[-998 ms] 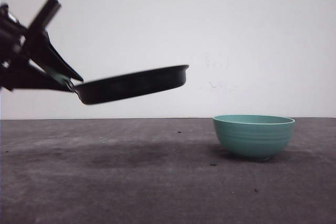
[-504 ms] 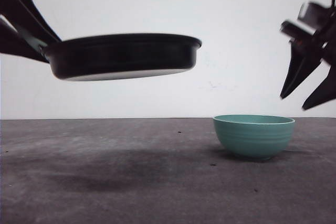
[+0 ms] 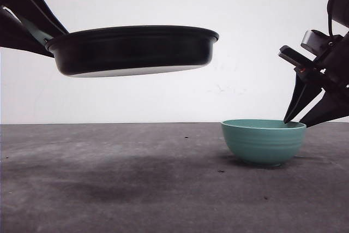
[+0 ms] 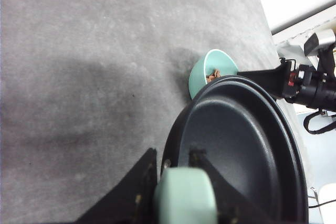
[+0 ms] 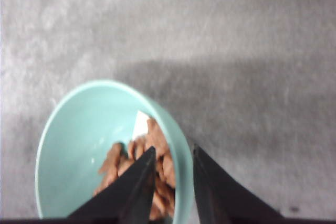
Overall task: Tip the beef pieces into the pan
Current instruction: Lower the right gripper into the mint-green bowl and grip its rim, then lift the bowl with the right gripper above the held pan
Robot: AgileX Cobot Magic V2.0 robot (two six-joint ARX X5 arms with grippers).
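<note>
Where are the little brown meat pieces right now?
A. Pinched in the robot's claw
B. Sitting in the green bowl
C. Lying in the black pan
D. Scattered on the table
B. The right wrist view shows the beef pieces heaped in the teal bowl, while the pan held up by the left gripper looks bare inside.

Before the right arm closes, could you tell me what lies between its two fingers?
In the right wrist view, the teal bowl's rim sits between the right gripper's open fingers: one finger is inside over the beef pieces, the other outside over the table.
</note>
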